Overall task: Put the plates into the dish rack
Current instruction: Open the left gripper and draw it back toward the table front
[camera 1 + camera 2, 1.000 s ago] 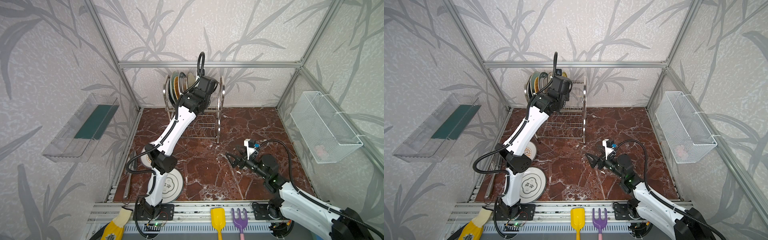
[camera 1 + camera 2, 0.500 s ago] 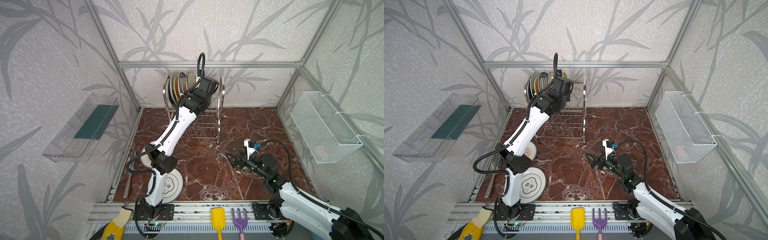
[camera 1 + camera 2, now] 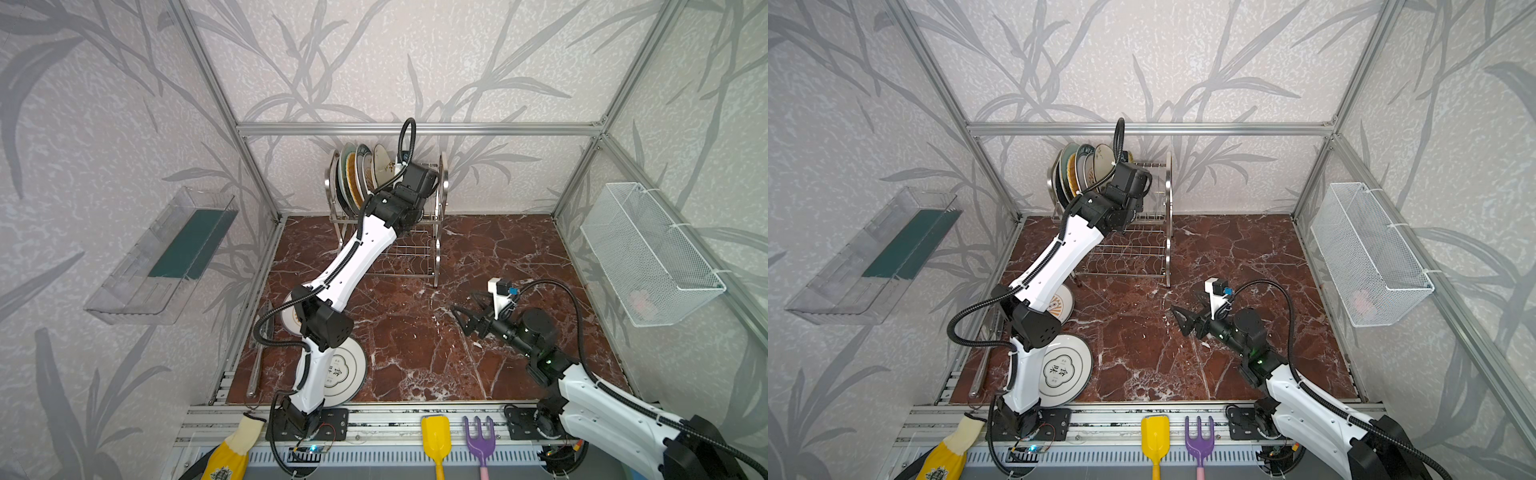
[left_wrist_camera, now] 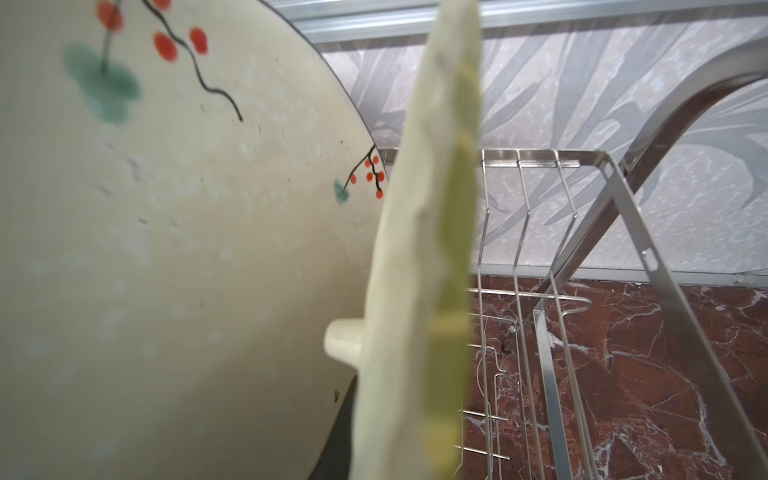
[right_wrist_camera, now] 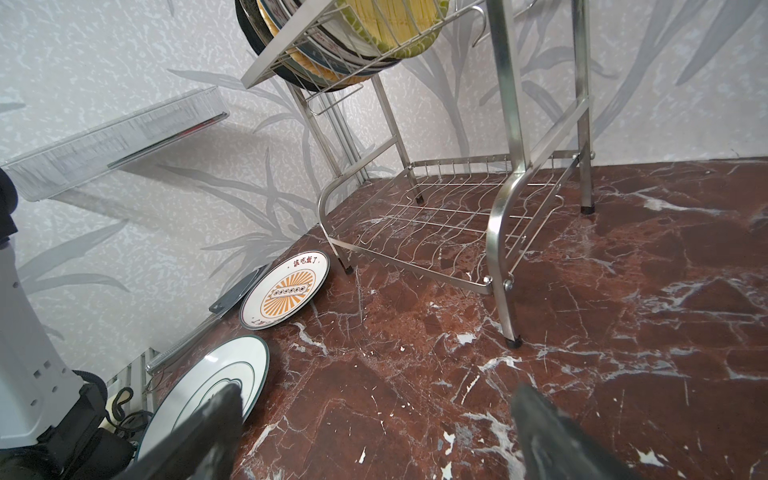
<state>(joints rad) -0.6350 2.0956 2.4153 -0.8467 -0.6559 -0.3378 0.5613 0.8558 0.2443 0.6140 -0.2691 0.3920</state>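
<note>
item: yellow striped plate (image 4: 432,249).
location: upper tier of the dish rack (image 3: 444,195), standing on edge, just beside the cream floral plate (image 4: 166,249). bare slot wires (image 4: 519,208) stand on its other side.
holder: left gripper (image 4: 395,345), reached up to the tier. one dark fingertip (image 4: 341,345) shows against the plate's face and the other is hidden behind it. whether the jaws clamp the plate or stand a little off it cannot be told.
second holder: right gripper (image 3: 467,316), jaws wide apart with nothing between them, low over the marble floor (image 3: 415,353), well apart from the rack.
stock in rack: a row of upright plates (image 3: 357,174) toward the left of the tier in both top views.
stock outstanding: chinese-character plate (image 3: 347,370) and an orange-sunburst plate (image 5: 286,291), both flat on the floor.
step in hand, as judged: seating and letting go of the yellow plate.
handling notes:
- the lower rim should sit between two wires before the grip is given up.
- the jaws should part only a little, as the floral plate is close.
- the gripper should draw back along the plate's own plane, not across it.
- a lean on the neighbour is acceptable; a rocking plate is not.
</note>
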